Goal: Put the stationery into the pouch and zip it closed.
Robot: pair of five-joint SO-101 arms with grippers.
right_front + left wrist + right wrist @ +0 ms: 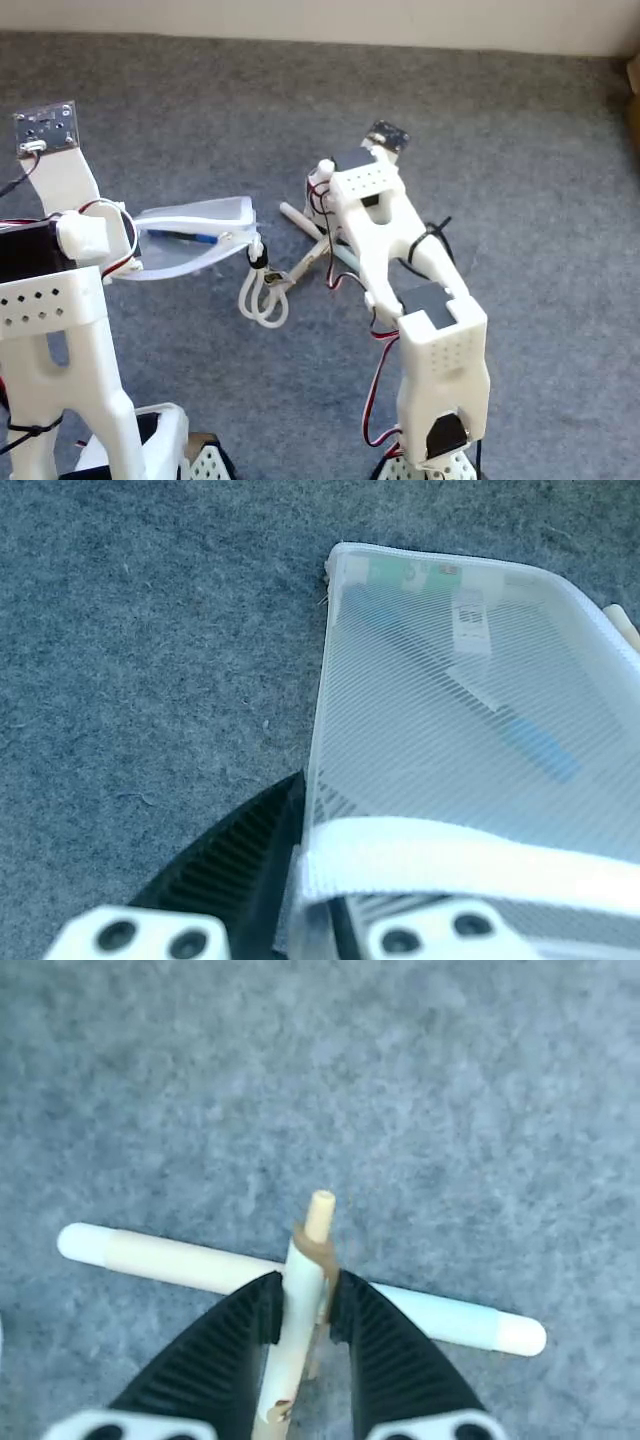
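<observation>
A grey felt-like tabletop (520,150) carries two white SO-101 arms, the left arm (60,300) standing at the near left edge and the right arm (400,260) stretching from the near middle toward the centre. The largest of the task's things is a translucent, finely ribbed plastic pouch with a white band along its edge (200,225), which sits at the left of the tabletop, just beside the left arm. The left end effector (310,830) is clamped on the pouch (450,710) at that white band, with one black ribbed finger (240,860) showing against the near side of it. Inside the pouch lies a slim blue pen (190,237), seen through the wall in the left wrist view as well (530,745). The right end effector (303,1300) is at the centre of the tabletop, its two black fingers closed around a thin cream-coloured stick with a brown band near its tip (300,1280). That stick crosses over a white cylindrical marker with a pale blue end (180,1260), which lies flat on the tabletop, and both rest to the right of the pouch, apart from it. Between the pouch and these two pieces a looped white cord (262,298) trails from the pouch's corner onto the tabletop
</observation>
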